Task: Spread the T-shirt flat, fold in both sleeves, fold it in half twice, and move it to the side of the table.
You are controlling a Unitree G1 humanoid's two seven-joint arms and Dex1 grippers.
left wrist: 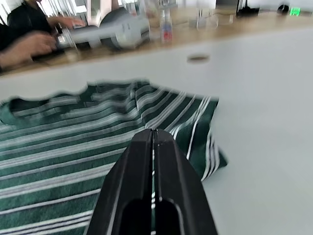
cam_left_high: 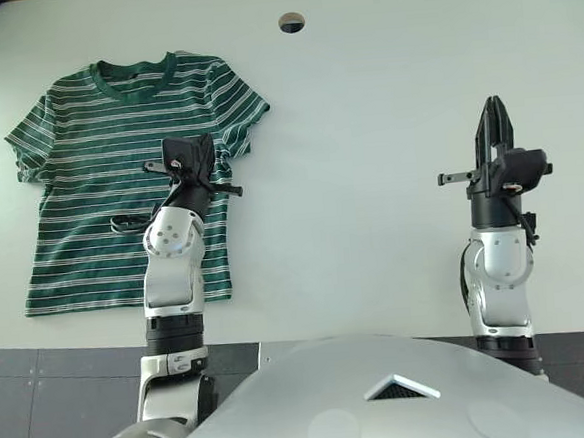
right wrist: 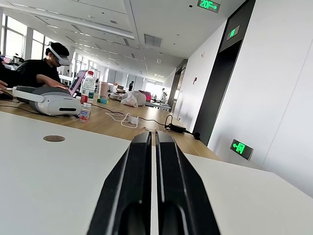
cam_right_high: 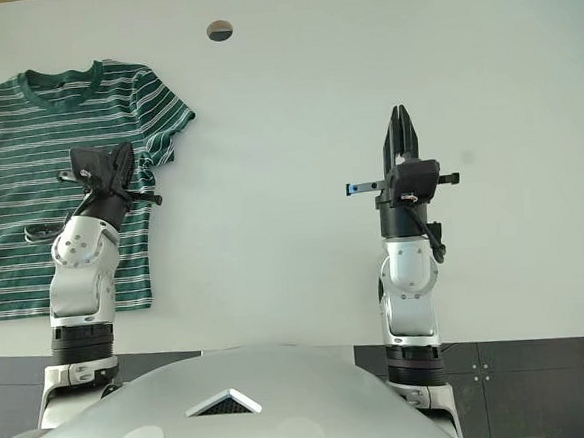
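A green T-shirt with thin white stripes lies spread flat on the left part of the white table, collar toward the far edge, both sleeves out. My left gripper hovers over the shirt's right side, close to the sleeve nearest the table's middle. Its fingers are shut with no cloth between them. My right gripper stands over bare table on the right, pointing away from me, well apart from the shirt. Its fingers are pressed together and hold nothing.
A small round hole sits in the tabletop near the far edge, right of the collar. The table's front edge runs beneath my arms. Beyond the far edge stands a wooden desk with bottles and devices.
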